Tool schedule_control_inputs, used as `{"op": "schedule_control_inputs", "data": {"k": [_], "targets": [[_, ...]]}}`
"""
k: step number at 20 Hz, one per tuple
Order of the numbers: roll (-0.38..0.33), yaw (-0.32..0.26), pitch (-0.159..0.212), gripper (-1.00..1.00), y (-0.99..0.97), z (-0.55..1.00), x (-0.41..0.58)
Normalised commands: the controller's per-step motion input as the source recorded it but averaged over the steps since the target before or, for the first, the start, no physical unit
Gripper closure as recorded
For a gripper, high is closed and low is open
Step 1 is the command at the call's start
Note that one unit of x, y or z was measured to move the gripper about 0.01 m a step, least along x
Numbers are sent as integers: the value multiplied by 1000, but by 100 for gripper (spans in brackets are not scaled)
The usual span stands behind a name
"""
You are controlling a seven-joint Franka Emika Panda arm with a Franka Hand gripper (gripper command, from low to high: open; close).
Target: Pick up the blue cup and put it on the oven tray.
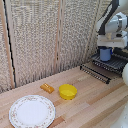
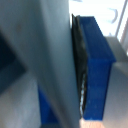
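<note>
The blue cup (image 1: 105,53) hangs upright in my gripper (image 1: 105,50) at the exterior view's right, just above the oven tray (image 1: 114,63), a dark wire rack pulled out of the toaster oven. The gripper is shut on the cup's rim. In the wrist view the cup's blue wall (image 2: 95,70) shows right of centre, with a dark finger pad (image 2: 80,70) pressed against it and a blurred grey finger covering much of the rest. Whether the cup's base touches the bars cannot be told.
A yellow bowl (image 1: 67,91) sits mid-table, with a small orange object (image 1: 47,88) beside it. A round white patterned plate (image 1: 32,111) lies near the front at the exterior view's left. A woven screen stands behind the table.
</note>
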Motion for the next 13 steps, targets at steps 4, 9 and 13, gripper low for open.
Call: {"op": "schedule_control_inputs", "data": {"k": [4,9,13], "targets": [[0,0,-40,-100,-142,291,0],[-13,0,-1,-100,-145,590,0],[-9,31,29,-100,-82,807,54]]}}
